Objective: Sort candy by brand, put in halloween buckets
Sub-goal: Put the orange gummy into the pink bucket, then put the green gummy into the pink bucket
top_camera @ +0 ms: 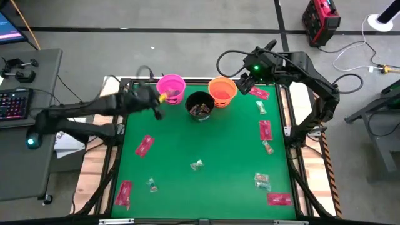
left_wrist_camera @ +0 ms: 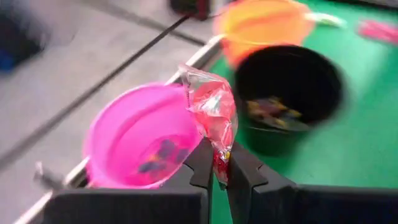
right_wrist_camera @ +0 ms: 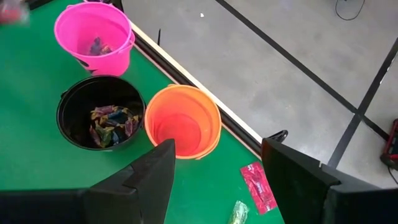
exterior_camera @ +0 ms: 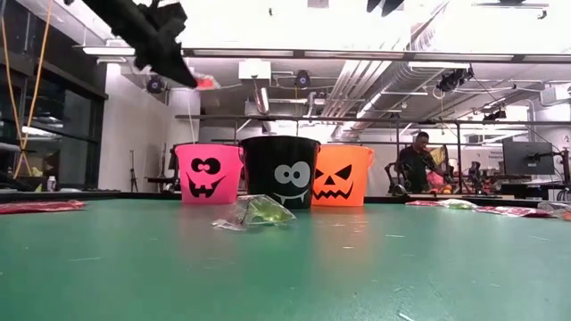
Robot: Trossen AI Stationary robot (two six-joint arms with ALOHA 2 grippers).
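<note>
Pink bucket [left_wrist_camera: 134, 140] beside table edge [left_wrist_camera: 186, 65]

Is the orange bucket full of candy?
No, the orange bucket looks empty inside in the right wrist view, while the black bucket beside it holds wrapped pieces.

Four cameras, all looking at the three buckets.

One camera hangs high and looks straight down on the whole table, with the black bucket [top_camera: 200, 105] near the far edge. One sits low on the green mat, far from the black bucket [exterior_camera: 279, 171], and looks level at the bucket faces and the room behind. The left wrist camera is close above the pink bucket [left_wrist_camera: 140, 138]. The right wrist camera looks down from higher, near the orange bucket [right_wrist_camera: 183, 121]. All four views share the buckets.
</note>
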